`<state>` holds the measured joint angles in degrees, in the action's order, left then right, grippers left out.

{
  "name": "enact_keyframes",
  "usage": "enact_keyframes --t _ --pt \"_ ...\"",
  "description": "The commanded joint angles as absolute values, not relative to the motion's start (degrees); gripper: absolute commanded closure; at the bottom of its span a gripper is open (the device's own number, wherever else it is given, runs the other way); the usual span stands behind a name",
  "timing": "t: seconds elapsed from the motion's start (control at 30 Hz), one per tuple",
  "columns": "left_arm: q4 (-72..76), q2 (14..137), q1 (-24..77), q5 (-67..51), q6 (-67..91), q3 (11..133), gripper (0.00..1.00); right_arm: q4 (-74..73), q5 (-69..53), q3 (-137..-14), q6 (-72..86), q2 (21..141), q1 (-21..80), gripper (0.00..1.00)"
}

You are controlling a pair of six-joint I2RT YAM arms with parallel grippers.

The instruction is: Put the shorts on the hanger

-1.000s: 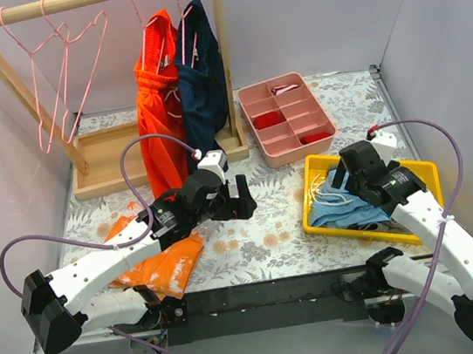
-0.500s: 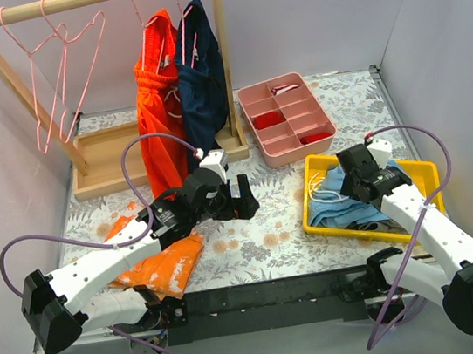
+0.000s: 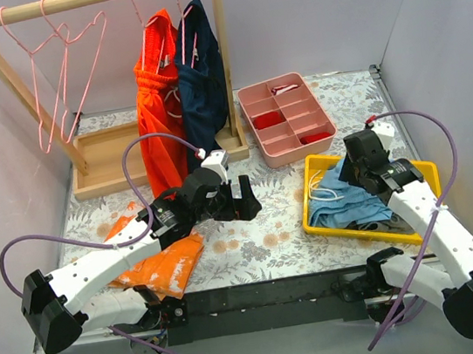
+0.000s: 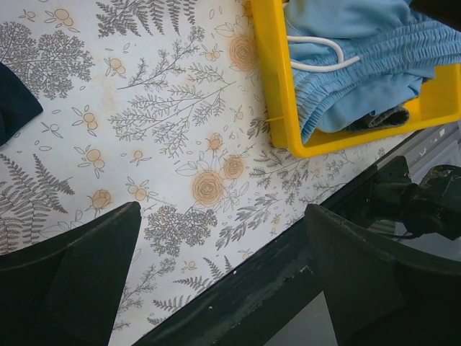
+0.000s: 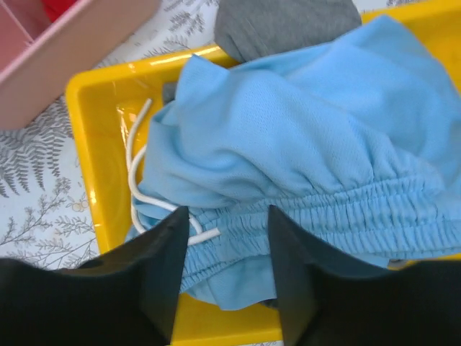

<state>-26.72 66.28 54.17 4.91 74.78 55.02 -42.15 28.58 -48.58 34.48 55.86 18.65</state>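
Bright, even overhead light, soft shadows, sharp focus except for the blurred fingers in the right wrist view.

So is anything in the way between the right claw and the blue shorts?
No, nothing visible. The right gripper hangs open just above the shorts, which lie on top in the yellow tray. A grey cloth peeks out at their edge, not covering them.

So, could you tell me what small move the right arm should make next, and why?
Probably lower the right gripper straight down and close on the gathered waistband of the shorts. Its fingers stand open above the fabric, holding nothing, and the shorts lie bunched in the yellow tray.
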Motion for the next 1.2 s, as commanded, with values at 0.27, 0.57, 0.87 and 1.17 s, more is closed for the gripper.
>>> enact_keyframes --t 0.27,0.57,0.87,1.17 --pt "-26.2 66.9 54.0 1.5 72.3 57.4 0.02 -39.7 28.5 -42.0 36.1 54.4 14.2 0.14" --pt "-25.7 65.0 54.1 1.4 72.8 55.7 0.02 -36.9 28.6 -46.4 32.1 56.4 13.3 0.96" --pt "-22.0 65.4 54.1 0.1 70.8 55.3 0.02 -44.1 23.3 -64.6 30.3 54.2 13.3 0.99" --pt "-10.4 75.3 54.5 -9.7 67.4 58.2 0.02 -44.0 19.2 -62.0 31.7 55.7 13.2 0.44"
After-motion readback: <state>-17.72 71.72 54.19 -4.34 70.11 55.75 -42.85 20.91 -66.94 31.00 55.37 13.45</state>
